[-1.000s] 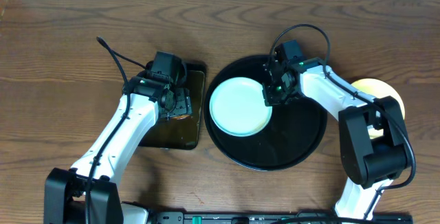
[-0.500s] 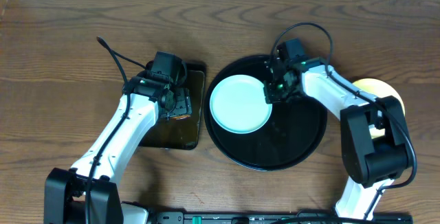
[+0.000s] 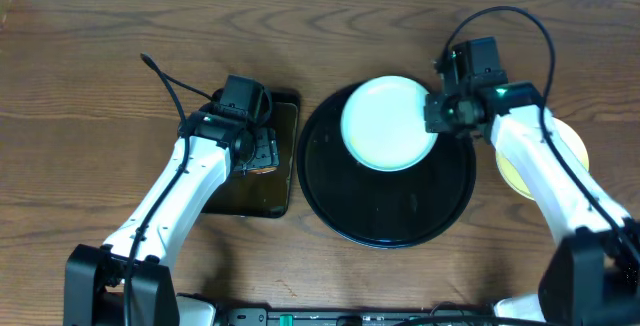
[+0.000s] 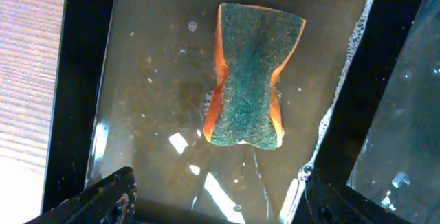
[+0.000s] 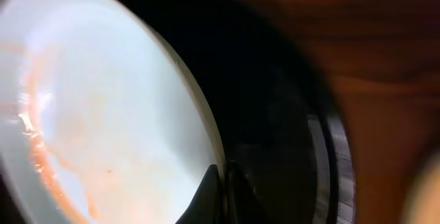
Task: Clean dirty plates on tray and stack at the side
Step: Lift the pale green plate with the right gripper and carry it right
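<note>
A pale mint-blue plate point(image 3: 388, 122) hangs over the far part of the round black tray point(image 3: 385, 221). My right gripper point(image 3: 434, 113) is shut on its right rim. In the right wrist view the plate point(image 5: 103, 114) bears faint orange smears and my fingers point(image 5: 221, 189) pinch its edge above the tray point(image 5: 289, 135). A pale yellow plate point(image 3: 575, 146) lies on the table right of the tray, partly under my right arm. My left gripper point(image 3: 262, 151) is open over an orange sponge with a green scouring face point(image 4: 249, 80) lying in wet water.
A smaller rectangular dark tray point(image 3: 285, 181) holding soapy water stands left of the round tray; its black rim point(image 4: 82, 80) shows in the left wrist view. Wood table lies all around.
My right gripper has lifted the mint-blue plate and carried it from the tray's left part toward the far right. The left arm has not moved.
</note>
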`<state>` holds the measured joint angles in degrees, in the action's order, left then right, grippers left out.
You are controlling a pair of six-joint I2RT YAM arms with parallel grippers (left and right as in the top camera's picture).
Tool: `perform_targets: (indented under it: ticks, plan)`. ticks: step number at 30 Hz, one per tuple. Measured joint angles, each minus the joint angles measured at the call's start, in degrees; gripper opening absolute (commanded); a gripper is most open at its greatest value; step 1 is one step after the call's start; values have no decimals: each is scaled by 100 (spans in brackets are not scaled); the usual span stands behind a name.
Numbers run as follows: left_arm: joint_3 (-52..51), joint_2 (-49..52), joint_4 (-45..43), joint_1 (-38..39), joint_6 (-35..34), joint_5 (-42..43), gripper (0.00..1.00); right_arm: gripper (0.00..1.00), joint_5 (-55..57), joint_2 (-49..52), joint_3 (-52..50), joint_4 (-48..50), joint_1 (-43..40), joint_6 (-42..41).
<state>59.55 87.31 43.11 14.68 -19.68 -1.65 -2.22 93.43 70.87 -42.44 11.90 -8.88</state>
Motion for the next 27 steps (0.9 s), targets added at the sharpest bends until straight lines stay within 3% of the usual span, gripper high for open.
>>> perform_targets:
  ticks: [13, 27]
  plan:
    - [0, 0, -7, 0, 0, 0, 80, 1, 1700, -1207, -2, -44, 149, 603]
    - [0, 0, -52, 0, 0, 0, 81, 1, 5226, -1364, -2, 22, 2050, 1123]
